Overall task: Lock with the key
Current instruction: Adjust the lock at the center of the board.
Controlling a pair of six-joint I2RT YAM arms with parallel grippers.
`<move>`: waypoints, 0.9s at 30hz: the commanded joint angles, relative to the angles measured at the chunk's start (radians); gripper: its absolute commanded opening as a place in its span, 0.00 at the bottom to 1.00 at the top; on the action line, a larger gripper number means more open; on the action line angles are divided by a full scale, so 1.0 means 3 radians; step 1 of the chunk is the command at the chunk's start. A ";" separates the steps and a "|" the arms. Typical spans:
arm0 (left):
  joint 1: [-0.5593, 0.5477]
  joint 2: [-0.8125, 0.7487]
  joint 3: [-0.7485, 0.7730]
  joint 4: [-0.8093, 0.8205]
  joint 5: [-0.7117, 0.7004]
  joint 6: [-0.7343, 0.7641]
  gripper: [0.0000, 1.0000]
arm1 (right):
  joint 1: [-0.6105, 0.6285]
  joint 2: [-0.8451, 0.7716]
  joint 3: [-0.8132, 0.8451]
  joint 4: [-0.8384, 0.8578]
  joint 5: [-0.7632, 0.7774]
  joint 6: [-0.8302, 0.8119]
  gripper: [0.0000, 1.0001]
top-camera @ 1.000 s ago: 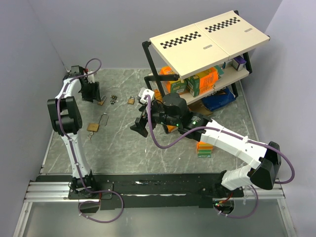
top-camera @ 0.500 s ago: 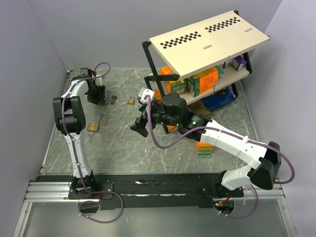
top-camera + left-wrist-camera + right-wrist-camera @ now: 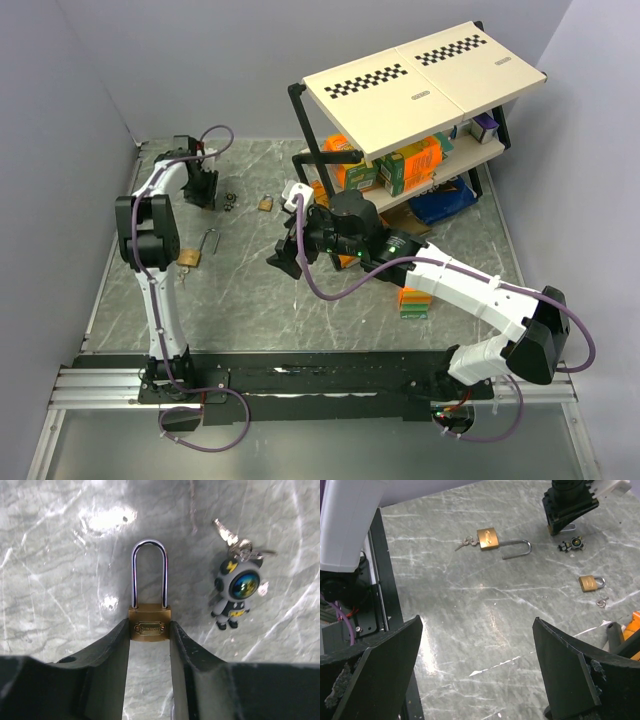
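In the left wrist view a brass padlock (image 3: 149, 616) with a long closed steel shackle lies on the marble table. My left gripper (image 3: 150, 634) has one finger on each side of its body, pressed against it. A key ring with a small astronaut figure (image 3: 236, 587) lies just right of it. In the top view my left gripper (image 3: 205, 190) is at the far left and hides that padlock. A second brass padlock (image 3: 190, 256) lies with its shackle open and a key in it; it also shows in the right wrist view (image 3: 489, 538). My right gripper (image 3: 477, 622) is wide open and empty above bare table.
A small brass padlock (image 3: 265, 203) and a loose small key (image 3: 602, 601) lie mid-table. A black shelf rack (image 3: 420, 80) with boxes stands at the back right. An orange box (image 3: 413, 300) lies beside the right arm. Grey walls close off the left and back.
My left gripper has moved slightly right, onto the long-shackle padlock, which lay uncovered beside it before. The right arm has barely moved.
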 commanded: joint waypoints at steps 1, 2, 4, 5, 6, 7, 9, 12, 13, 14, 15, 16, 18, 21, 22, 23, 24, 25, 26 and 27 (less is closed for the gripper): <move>-0.0079 0.0150 0.0160 0.0023 -0.0002 -0.0101 0.34 | -0.0039 -0.0158 -0.0008 0.0132 -0.0018 0.0030 1.00; -0.0089 0.0170 0.0196 0.0018 0.0013 -0.0116 0.34 | -0.0039 -0.0163 -0.0013 0.0127 -0.0023 0.0031 0.99; -0.0115 0.0191 0.0237 -0.0008 0.0043 -0.0173 0.33 | -0.0044 -0.0163 -0.0013 0.0127 -0.0024 0.0031 1.00; -0.0115 0.0201 0.0267 -0.0013 0.0059 -0.0198 0.33 | -0.0044 -0.0168 -0.0013 0.0122 -0.0024 0.0031 1.00; -0.0125 0.0201 0.0278 -0.0023 0.0089 -0.0229 0.33 | -0.0044 -0.0168 -0.0013 0.0122 -0.0018 0.0031 1.00; -0.0140 0.0201 0.0283 -0.0033 0.0105 -0.0239 0.34 | -0.0049 -0.0168 -0.0013 0.0122 -0.0018 0.0025 1.00; -0.0145 0.0186 0.0248 -0.0023 0.0136 -0.0260 0.35 | -0.0054 -0.0173 -0.0018 0.0132 -0.0013 0.0025 0.99; -0.0145 0.0175 0.0186 -0.0023 0.0171 -0.0311 0.35 | -0.0059 -0.0184 -0.0039 0.0143 -0.0013 0.0015 1.00; -0.0145 0.0175 0.0176 -0.0028 0.0172 -0.0316 0.35 | -0.0054 -0.0184 -0.0044 0.0148 -0.0008 0.0015 1.00; -0.0145 0.0170 0.0150 -0.0054 0.0172 -0.0336 0.35 | -0.0059 -0.0189 -0.0044 0.0148 -0.0008 0.0020 1.00; -0.0145 0.0155 0.0130 -0.0059 0.0177 -0.0352 0.36 | -0.0059 -0.0189 -0.0049 0.0143 -0.0008 0.0020 1.00; -0.0145 0.0119 0.0109 -0.0054 0.0167 -0.0357 0.36 | -0.0059 -0.0194 -0.0049 0.0148 -0.0008 0.0020 1.00; -0.0145 0.0078 0.0023 -0.0028 0.0146 -0.0377 0.36 | -0.0054 -0.0199 -0.0054 0.0153 -0.0008 0.0020 0.99; -0.0125 0.0002 -0.0044 -0.0079 0.0115 -0.0413 0.35 | -0.0059 -0.0204 -0.0059 0.0158 -0.0013 0.0025 0.99; -0.0105 -0.0034 -0.0080 -0.0090 0.0120 -0.0418 0.35 | -0.0054 -0.0209 -0.0064 0.0158 -0.0018 0.0020 0.99; -0.0094 -0.0060 -0.0115 -0.0069 0.0136 -0.0413 0.35 | -0.0059 -0.0214 -0.0064 0.0163 -0.0013 0.0025 1.00; -0.0089 -0.0116 -0.0156 -0.0054 0.0136 -0.0408 0.36 | -0.0054 -0.0214 -0.0075 0.0173 -0.0018 0.0025 1.00; -0.0089 -0.0136 -0.0238 -0.0024 0.0121 -0.0393 0.38 | -0.0054 -0.0224 -0.0085 0.0178 -0.0023 0.0025 1.00; -0.0089 -0.0157 -0.0264 0.0002 0.0136 -0.0398 0.46 | -0.0054 -0.0225 -0.0090 0.0194 -0.0034 0.0025 1.00; -0.0089 -0.0182 -0.0299 0.0012 0.0141 -0.0398 0.53 | -0.0059 -0.0230 -0.0100 0.0194 -0.0034 0.0030 0.99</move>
